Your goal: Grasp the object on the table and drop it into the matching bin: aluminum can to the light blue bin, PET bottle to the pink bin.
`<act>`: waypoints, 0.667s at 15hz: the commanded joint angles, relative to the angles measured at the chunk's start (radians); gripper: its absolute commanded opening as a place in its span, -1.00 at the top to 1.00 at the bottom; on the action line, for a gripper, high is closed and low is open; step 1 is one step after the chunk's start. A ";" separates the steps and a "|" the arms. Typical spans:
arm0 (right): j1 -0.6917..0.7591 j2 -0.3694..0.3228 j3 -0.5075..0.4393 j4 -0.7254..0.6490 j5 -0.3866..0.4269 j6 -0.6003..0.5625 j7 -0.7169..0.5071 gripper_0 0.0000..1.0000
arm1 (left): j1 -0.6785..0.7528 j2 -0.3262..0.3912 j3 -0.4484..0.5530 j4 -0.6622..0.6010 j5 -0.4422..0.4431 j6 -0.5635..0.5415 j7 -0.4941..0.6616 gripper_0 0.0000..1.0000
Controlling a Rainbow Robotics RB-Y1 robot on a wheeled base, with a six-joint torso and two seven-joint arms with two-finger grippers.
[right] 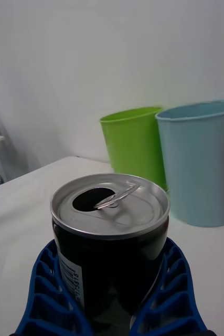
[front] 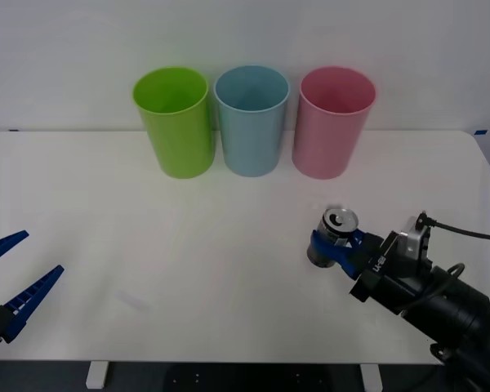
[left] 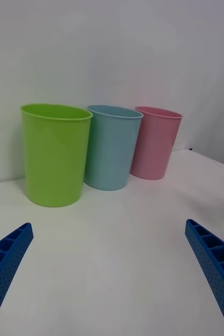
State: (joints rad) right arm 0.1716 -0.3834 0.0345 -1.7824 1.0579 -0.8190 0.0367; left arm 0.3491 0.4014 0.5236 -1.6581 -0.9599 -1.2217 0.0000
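Blue fingers (front: 336,248) clasp aluminum can (front: 335,233), bins upright

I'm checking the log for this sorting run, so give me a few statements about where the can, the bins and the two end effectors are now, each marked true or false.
1. The right end effector has its blue fingers closed on the aluminum can. True.
2. The can's top has been opened. True: the right wrist view shows a hole under the pull tab.
3. The can lies inside the light blue bin. False: it is in the right end effector, nearer the robot than the bins, in front of the pink bin.
4. The light blue bin stands at the right end of the row. False: it is in the middle, between the lime-green bin and the pink one.
5. The left end effector grips a bottle. False: it is open and empty at the table's left edge.
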 commanded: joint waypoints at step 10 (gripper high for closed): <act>-0.234 -0.057 -0.079 -0.063 0.132 0.041 -0.363 1.00 | 0.000 0.000 0.000 0.000 0.000 0.000 0.000 -1.00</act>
State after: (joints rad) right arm -0.0427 -0.4401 -0.0402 -1.8449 1.1682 -0.7799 -0.2955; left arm 0.3490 0.4014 0.5236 -1.6581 -0.9599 -1.2217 0.0000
